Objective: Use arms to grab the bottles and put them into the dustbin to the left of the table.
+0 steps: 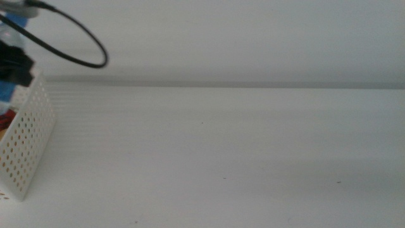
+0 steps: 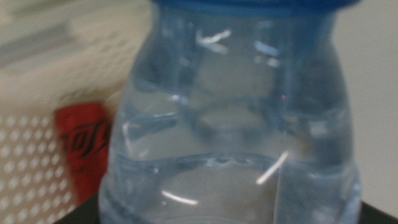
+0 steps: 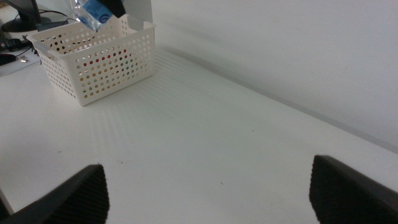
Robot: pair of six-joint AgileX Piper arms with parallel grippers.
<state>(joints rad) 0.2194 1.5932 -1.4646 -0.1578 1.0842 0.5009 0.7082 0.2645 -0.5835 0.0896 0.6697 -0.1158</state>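
Observation:
My left gripper (image 1: 15,63) is at the far left of the table, over the white perforated dustbin (image 1: 28,142), and is shut on the clear water bottle (image 2: 230,124) with the blue cap. The bottle fills the left wrist view. The red soda can (image 2: 81,143) lies inside the dustbin below it, and a bit of red (image 1: 6,118) shows there in the middle view. The right wrist view shows the dustbin (image 3: 99,65) far off, with the bottle (image 3: 93,12) above it and red and orange showing through its holes. My right gripper (image 3: 208,186) is open and empty, high over the table (image 1: 221,158). The orange juice bottle is not clearly visible.
A black cable (image 1: 76,38) loops from the left arm above the dustbin. Dark equipment (image 3: 18,18) stands beyond the dustbin off the table's edge. The white wall (image 1: 240,38) rises behind the table.

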